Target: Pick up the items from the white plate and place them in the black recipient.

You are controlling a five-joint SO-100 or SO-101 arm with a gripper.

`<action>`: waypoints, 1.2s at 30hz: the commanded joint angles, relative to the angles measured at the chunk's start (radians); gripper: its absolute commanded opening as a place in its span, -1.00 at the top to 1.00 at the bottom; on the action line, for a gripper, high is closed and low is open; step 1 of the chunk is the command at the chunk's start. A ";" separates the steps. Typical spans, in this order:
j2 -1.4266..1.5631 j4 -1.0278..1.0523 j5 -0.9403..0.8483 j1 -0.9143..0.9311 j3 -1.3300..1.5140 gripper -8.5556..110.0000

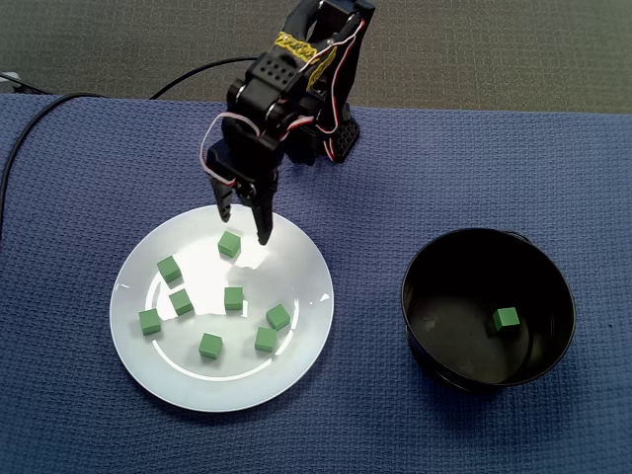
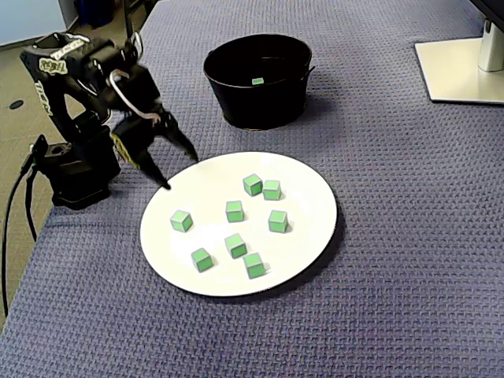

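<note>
Empty claw (image 1: 244, 225), fingers spread wide, tips over the white plate (image 1: 301, 276) at its arm-side rim. Nearest green cube (image 1: 229, 244) close by, untouched. Eight green cubes on plate in all. Black bowl (image 1: 439, 296) beside plate on tabletop (image 1: 375, 178) holds one green cube (image 1: 506, 317).

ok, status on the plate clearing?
Hand open, empty, at white plate's robot-side rim. Eight green cubes on plate, one cube in black bowl. Nothing between plate and bowl.
</note>
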 commanded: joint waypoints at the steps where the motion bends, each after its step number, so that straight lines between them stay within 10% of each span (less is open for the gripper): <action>1: -0.064 -0.098 -0.086 0.038 0.038 0.47; 16: -0.252 -0.353 -0.267 0.094 0.146 0.48; 36: -0.144 -0.387 0.009 0.008 0.167 0.86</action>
